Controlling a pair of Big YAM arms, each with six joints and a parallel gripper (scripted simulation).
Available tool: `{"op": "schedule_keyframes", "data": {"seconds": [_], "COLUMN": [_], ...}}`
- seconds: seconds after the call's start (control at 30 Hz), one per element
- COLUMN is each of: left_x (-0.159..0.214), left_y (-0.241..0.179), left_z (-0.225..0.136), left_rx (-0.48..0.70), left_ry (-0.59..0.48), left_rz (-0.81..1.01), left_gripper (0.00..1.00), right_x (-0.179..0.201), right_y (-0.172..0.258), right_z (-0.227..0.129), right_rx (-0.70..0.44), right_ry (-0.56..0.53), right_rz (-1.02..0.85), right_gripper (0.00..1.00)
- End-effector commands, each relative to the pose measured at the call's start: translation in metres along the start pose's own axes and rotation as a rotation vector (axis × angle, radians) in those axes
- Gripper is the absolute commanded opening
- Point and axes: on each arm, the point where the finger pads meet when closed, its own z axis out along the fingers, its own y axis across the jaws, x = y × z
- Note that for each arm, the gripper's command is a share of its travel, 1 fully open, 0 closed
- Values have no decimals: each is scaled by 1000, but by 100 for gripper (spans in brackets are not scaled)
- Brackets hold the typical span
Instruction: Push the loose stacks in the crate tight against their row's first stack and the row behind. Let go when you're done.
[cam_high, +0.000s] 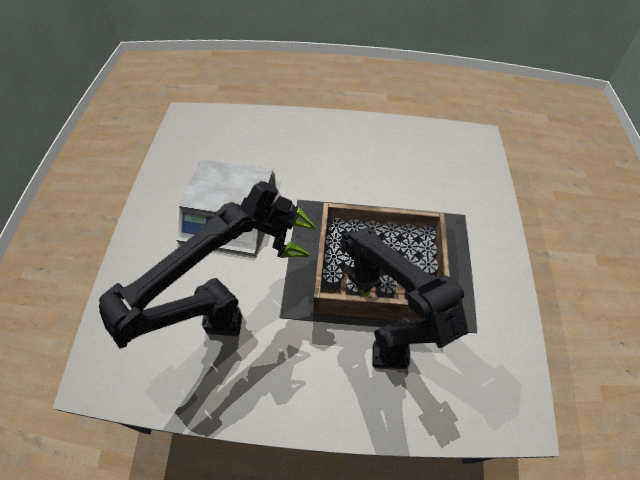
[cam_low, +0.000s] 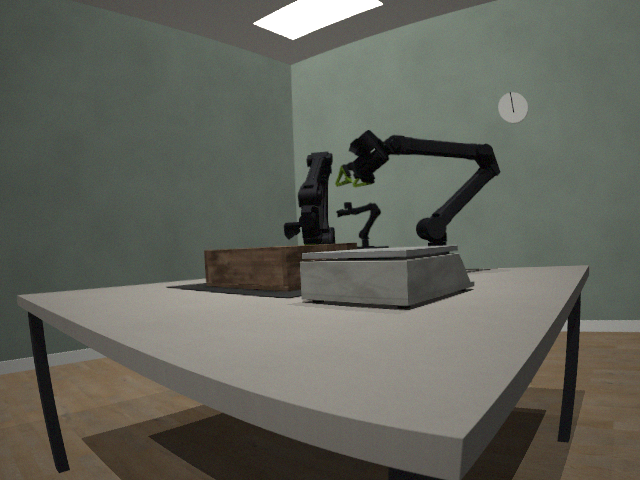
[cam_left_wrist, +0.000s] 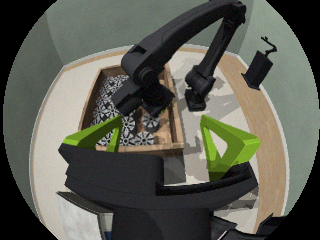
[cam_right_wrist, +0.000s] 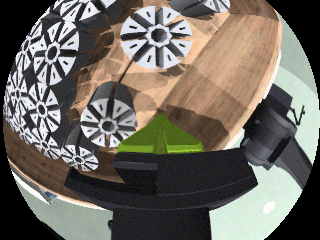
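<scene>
The wooden crate (cam_high: 319, 258) (cam_low: 248, 268) (cam_right_wrist: 235, 55) holds dense rows of dark stacks with pale slotted tops. In its front row, the first stack (cam_high: 331, 273) (cam_right_wrist: 79, 157) (cam_left_wrist: 145, 138) stands at the left corner. One loose stack (cam_right_wrist: 108, 125) (cam_left_wrist: 150, 120) stands beside it, slightly nearer the front wall. Another loose stack (cam_high: 387, 285) (cam_right_wrist: 156, 36) stands farther right, and one more (cam_right_wrist: 215, 4) beyond. My right gripper (cam_high: 364, 291) (cam_right_wrist: 160, 118) is shut and empty, low by the near loose stack; contact is unclear. My left gripper (cam_high: 312, 241) (cam_low: 347, 184) is open and empty, above and left of the crate.
A scale (cam_high: 227, 180) (cam_low: 356, 281) stands left of the crate, under the left arm. A dark mat (cam_high: 298, 289) lies under the crate. The right arm reaches over the crate's front wall and hides part of its contents in the top view.
</scene>
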Motion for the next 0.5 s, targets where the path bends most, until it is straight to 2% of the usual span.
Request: {"op": "schedule_keyframes", "data": {"seconds": [0.0, 0.47], "left_x": [-16, -16], "left_y": [1, 1], "left_z": [-4, -4], "left_rx": [-4, -4], "left_ry": [-22, -22], "left_rz": [42, 42], "left_gripper": [100, 100], "right_x": [0, 1], "right_y": [17, 22], "right_z": [2, 18], "right_rx": [-28, -24], "right_ry": [-1, -1], "right_rz": [10, 6], "right_gripper": [0, 0]}}
